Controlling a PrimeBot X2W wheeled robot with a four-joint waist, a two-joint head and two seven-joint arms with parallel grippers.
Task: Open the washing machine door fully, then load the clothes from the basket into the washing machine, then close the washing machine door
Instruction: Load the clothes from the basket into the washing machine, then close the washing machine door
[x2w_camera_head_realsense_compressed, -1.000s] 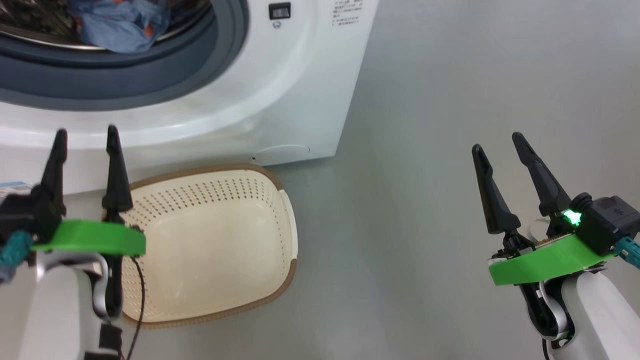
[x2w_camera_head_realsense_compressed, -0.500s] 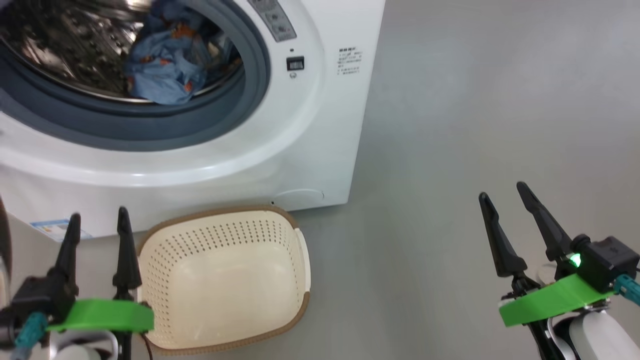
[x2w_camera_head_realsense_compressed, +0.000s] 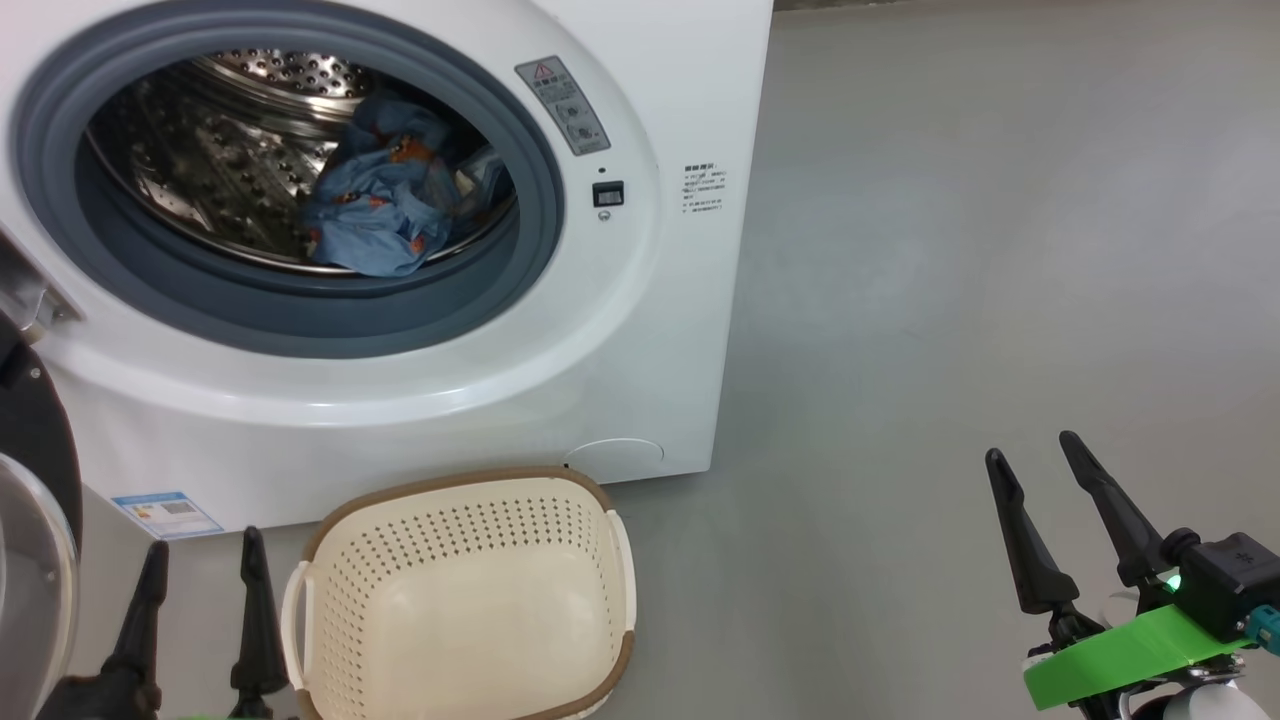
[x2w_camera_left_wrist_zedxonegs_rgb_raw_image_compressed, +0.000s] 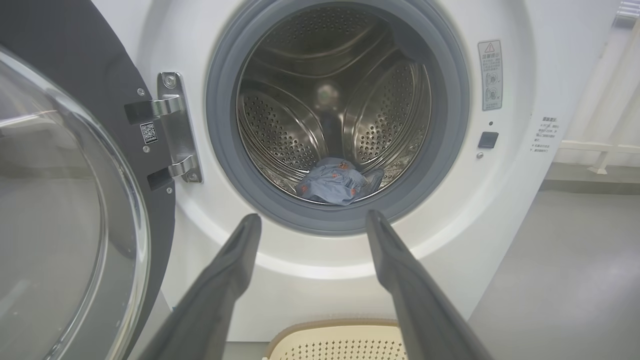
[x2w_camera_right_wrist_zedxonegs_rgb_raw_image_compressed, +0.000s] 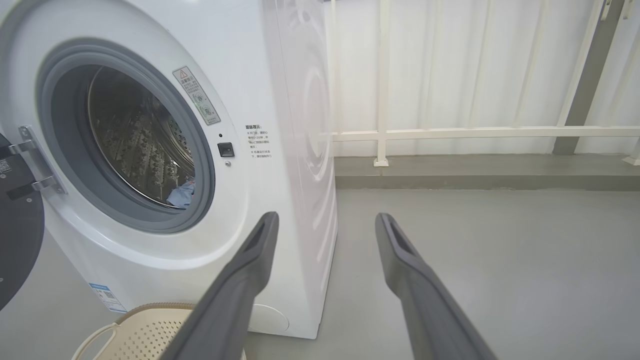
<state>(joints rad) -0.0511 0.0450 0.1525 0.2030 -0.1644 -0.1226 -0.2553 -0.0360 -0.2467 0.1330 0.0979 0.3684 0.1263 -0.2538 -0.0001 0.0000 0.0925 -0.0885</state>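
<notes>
Since the earlier frame the head camera has tilted up, so the whole drum mouth of the washing machine (x2w_camera_head_realsense_compressed: 640, 330) now comes into view. The left claw (x2w_camera_head_realsense_compressed: 204, 540) and the right claw (x2w_camera_head_realsense_compressed: 1030, 447) are both wide open and hold nothing. The clothes (x2w_camera_head_realsense_compressed: 385, 205) lie in the drum, close to its front lip. The basket (x2w_camera_head_realsense_compressed: 450, 478) on the floor looks empty. The washing machine door (x2w_camera_left_wrist_zedxonegs_rgb_raw_image_compressed: 60, 190) stands open at the left. If it swings shut, I think a fold could be caught in the grey seal, or a claw could slip on the glossy door.
</notes>
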